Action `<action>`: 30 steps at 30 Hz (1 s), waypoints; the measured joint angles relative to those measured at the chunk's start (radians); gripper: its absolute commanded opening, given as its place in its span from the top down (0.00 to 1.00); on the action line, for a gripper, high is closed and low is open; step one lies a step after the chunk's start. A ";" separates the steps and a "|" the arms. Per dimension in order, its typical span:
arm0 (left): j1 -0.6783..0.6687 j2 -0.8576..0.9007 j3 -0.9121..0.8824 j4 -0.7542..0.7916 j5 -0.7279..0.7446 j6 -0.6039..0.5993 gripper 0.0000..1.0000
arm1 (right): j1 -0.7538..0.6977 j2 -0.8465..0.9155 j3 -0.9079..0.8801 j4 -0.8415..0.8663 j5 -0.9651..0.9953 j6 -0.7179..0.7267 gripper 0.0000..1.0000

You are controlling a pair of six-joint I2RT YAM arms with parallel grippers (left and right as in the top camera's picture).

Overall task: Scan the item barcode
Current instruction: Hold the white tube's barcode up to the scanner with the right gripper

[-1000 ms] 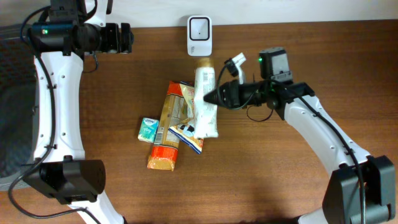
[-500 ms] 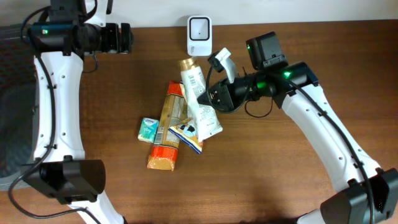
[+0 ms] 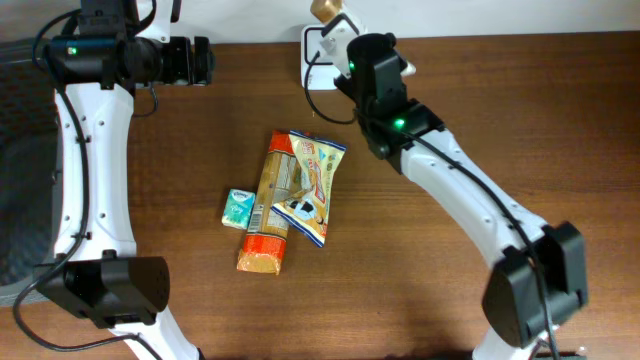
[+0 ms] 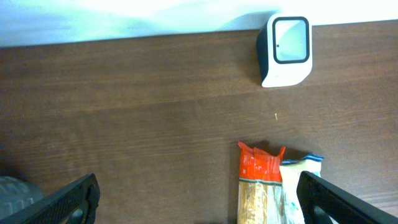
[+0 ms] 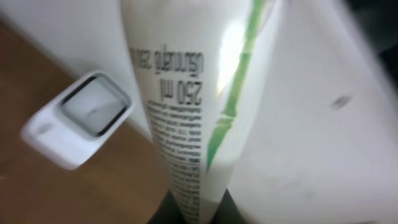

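right tool [image 5: 196, 213] clamped shut on the white tube [image 5: 186, 112], held clear of the counter [image 3: 560, 100] just beside the scanner [image 5: 78, 121]; pickup done, scan itself judged pending; cannot tell if the barcode faces the scanner; left tool [image 3: 203, 62] wide open, empty, well apart from the scanner

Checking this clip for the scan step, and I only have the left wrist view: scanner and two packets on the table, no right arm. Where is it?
Observer: In the overhead view, the right gripper is up by the scanner, partly covering it.
Operator: Holding anything?
Observer: Yes, it's shut on a white bottle with a green stem graphic.
Operator: Barcode showing?
Observer: Not in the right wrist view; only small print faces that camera.
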 measured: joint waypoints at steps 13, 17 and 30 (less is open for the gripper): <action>0.000 0.000 0.000 0.000 0.000 0.000 0.01 | 0.000 0.498 0.141 0.434 0.058 -0.442 0.96; 0.000 0.000 0.000 0.000 0.000 0.000 0.01 | -0.028 0.542 0.275 0.367 0.030 -0.452 0.96; 0.000 0.000 0.000 0.000 0.000 0.000 0.01 | -0.065 0.593 0.306 0.327 0.021 -0.452 0.96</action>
